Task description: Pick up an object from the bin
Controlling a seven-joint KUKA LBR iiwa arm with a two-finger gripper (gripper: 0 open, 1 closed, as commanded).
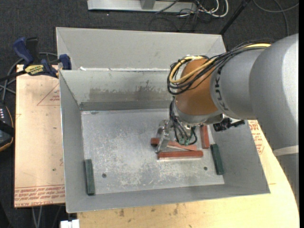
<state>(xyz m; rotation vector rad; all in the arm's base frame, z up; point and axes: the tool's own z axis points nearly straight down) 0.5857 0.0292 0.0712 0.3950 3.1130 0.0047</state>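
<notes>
You've got arm (247,89) in from right, wrist low over bin (118,141) floor, right of centre. Jaws at left end of red-brown bar (183,149) - touching or just above, can't tell. Jaws open or closed - can't tell, wrist blocks it. Second red bar (205,137) just right of wrist. Green bar (217,159) by right wall, left green bar (89,177) well apart.

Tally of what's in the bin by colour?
Dark green bars: 2, at front left and at right
Red-brown bars: 3, one lying flat, one behind it, and a short end mostly hidden beside the gripper
Total: 5
</notes>
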